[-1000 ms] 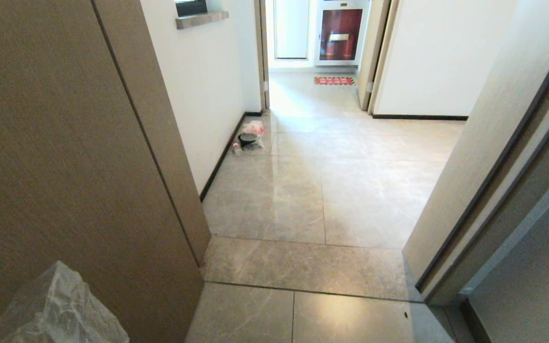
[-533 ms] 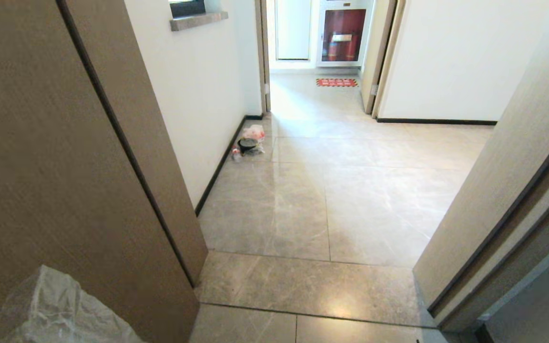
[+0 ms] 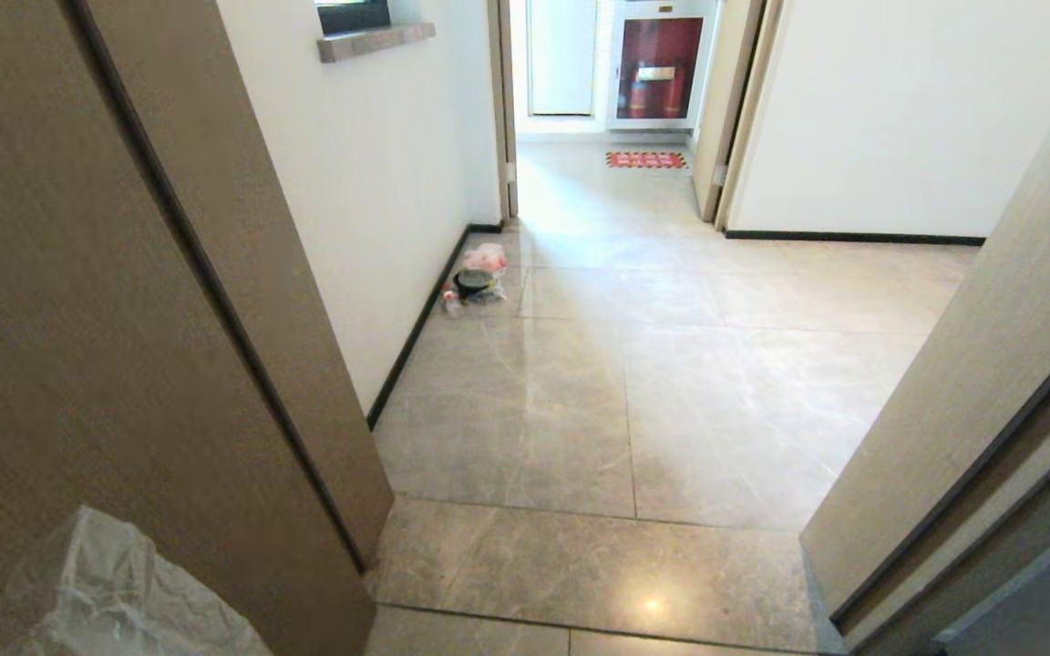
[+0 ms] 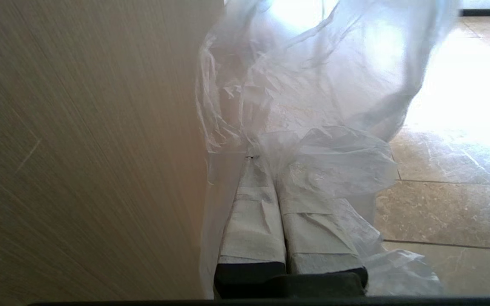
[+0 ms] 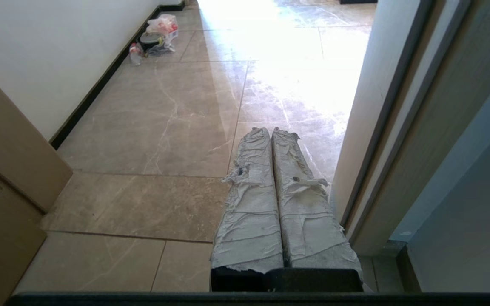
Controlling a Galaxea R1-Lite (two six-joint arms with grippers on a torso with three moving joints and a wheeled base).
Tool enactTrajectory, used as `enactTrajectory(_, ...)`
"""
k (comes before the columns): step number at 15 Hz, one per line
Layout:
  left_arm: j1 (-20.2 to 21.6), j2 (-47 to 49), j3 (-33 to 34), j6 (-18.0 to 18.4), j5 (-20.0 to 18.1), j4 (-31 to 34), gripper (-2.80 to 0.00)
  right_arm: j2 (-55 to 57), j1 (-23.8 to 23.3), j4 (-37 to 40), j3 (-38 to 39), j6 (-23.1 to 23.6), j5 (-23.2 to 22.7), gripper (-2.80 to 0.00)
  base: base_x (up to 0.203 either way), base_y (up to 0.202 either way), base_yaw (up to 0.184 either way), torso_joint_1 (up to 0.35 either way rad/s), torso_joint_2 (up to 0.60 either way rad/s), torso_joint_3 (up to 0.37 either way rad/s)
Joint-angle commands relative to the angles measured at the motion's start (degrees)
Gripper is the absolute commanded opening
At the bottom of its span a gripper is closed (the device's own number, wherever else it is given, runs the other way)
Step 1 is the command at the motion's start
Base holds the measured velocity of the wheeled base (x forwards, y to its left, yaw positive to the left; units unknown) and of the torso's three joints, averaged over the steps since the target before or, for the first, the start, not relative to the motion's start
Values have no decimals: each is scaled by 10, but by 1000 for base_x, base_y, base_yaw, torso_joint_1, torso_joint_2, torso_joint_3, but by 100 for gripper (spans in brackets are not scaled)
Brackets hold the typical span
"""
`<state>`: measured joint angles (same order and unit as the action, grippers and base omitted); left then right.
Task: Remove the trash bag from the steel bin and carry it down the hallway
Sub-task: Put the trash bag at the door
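The left gripper (image 4: pixel 266 170) is pinching the trash bag (image 4: pixel 313 110) for carrying along the hallway (image 3: pixel 580 392), while the right gripper (image 5: pixel 270 136) is staying pressed together, empty.

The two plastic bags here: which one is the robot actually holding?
The clear crinkled trash bag, pinched in the shut left gripper. The pink-red bag lies on the hallway floor by the wall.

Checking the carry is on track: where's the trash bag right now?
The trash bag hangs pinched in the shut left gripper, low on the head view's left beside the brown door panel.
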<state>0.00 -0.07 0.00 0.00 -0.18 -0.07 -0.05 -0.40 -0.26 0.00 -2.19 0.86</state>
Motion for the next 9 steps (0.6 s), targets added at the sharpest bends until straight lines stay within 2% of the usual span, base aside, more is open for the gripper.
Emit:
enactTrajectory(1,0,1,1,0,0,0,-280,0,0,-1,1,0,0,-280,0,0,0,0,0,0)
enactTrajectory(5,0,1,1,0,0,0,-280,0,0,-1,1,0,0,-280,0,-15,0,2,1,0)
enactTrajectory(9,0,1,1,0,0,0,-280,0,0,-1,1,0,0,-280,0,-166,4,1,4,3)
